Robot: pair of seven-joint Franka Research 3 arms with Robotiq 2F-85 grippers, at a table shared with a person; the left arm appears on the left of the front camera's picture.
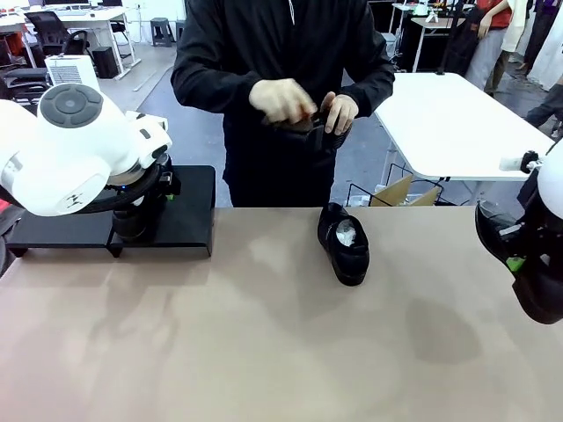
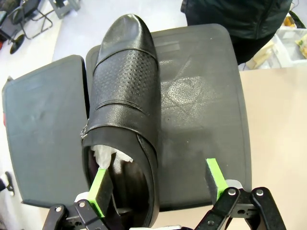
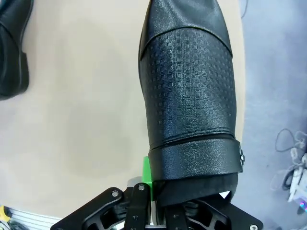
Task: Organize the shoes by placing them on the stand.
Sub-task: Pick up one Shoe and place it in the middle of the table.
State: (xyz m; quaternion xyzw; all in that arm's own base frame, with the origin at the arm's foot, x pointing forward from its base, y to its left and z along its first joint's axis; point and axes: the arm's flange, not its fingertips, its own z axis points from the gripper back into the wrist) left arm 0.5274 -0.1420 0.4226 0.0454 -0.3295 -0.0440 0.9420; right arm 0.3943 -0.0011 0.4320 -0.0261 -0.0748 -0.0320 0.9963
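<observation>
**While one shoe sits on the stand, my right hand holds the next**

Since my left hand (image 2: 157, 172) is spread wide and grips nothing, the job there is a clean exit. One green pad (image 2: 101, 184) dips into the heel opening of the first shoe (image 2: 122, 96), next to the crumpled white paper (image 2: 111, 155). The other pad stands clear over the bare stand (image 2: 201, 105). That shoe lies flat on the stand straight ahead of my fingers, toe pointing away. I judge it best to draw straight back along the fingers with no sideways drift, so the inner pad does not catch the collar and drag the shoe askew.

My right hand (image 3: 184, 201) is clamped tight on the heel collar of a second shoe (image 3: 189, 91), which points away from my fingertips over the edge of the table (image 3: 86, 120). A pinch at one end lets the toe swing, so slow travel and a toe-first landing beside the first shoe look wise. A third shoe (image 1: 345, 242) lies on the table off to that hand's side. Across from me the person's hands (image 1: 281, 98) hold something dark, perhaps a fourth.

Toes are smooth and glossy, the vamps carry a fine stamped grid, and a pebbled strap ends in a small metal stud (image 3: 241, 155). By contrast the stand is matte, flat and faintly scuffed
</observation>
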